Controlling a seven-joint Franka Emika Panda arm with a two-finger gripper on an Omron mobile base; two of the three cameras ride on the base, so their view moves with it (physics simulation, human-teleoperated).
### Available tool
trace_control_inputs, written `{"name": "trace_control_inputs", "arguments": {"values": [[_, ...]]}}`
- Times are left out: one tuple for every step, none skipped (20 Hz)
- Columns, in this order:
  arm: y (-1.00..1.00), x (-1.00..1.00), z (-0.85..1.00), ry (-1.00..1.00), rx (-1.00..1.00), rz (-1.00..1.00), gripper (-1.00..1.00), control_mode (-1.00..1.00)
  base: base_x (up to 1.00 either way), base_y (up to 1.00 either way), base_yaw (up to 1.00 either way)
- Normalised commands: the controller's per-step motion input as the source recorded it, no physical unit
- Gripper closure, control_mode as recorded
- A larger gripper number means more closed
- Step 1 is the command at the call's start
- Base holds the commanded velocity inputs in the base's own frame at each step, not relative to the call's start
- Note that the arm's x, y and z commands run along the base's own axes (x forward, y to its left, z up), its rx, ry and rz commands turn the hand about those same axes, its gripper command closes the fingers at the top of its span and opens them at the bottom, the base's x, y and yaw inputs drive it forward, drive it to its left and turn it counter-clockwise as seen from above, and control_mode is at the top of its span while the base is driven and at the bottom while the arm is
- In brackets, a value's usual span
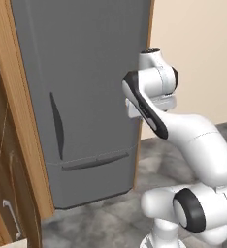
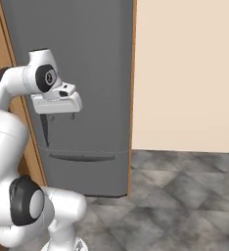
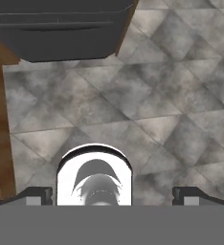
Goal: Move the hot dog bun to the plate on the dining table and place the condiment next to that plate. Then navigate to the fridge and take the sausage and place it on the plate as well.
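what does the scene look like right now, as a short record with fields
location: robot parked facing the tall grey steel fridge
fridge state: upper door and lower drawer both closed, dark handles visible
gripper: two-finger gripper open, empty, pointing down at the floor
floor: grey marbled tile floor under the hand
left of fridge: wooden cabinets with metal handles
right of fridge: plain beige wall
sausage step: not started, fridge not yet opened
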Motion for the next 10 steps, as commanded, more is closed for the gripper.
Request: {"name": "trace_control_inputs", "arguments": {"values": [[0.0, 0.0, 0.0, 0.0, 0.0, 0.0, -1.0, 1.0, 0.83, 0.56, 0.0], [0.0, 0.0, 0.0, 0.0, 0.0, 0.0, -1.0, 1.0, 0.75, 0.6, 0.0], [0.0, 0.0, 0.0, 0.0, 0.0, 0.0, -1.0, 1.0, 0.57, 0.64, 0.0], [0.0, 0.0, 0.0, 0.0, 0.0, 0.0, -1.0, 1.0, 0.34, 0.67, 0.0], [0.0, 0.0, 0.0, 0.0, 0.0, 0.0, -1.0, 1.0, 0.12, 0.72, 0.0], [0.0, 0.0, 0.0, 0.0, 0.0, 0.0, -1.0, 1.0, 0.02, 0.74, 0.0], [0.74, 0.0, 0.0, 0.0, 0.0, 0.0, -1.0, -1.0, 0.0, 0.0, 0.0], [0.76, 0.0, 0.0, 0.0, 0.0, 0.0, -1.0, -1.0, 0.0, 0.0, 0.0], [0.76, -0.02, 0.0, 0.0, 0.0, 0.0, -1.0, -1.0, 0.0, 0.0, 0.0], [0.75, -0.16, 0.0, 0.0, 0.0, 0.0, -1.0, -1.0, 0.0, 0.0, 0.0]]}}
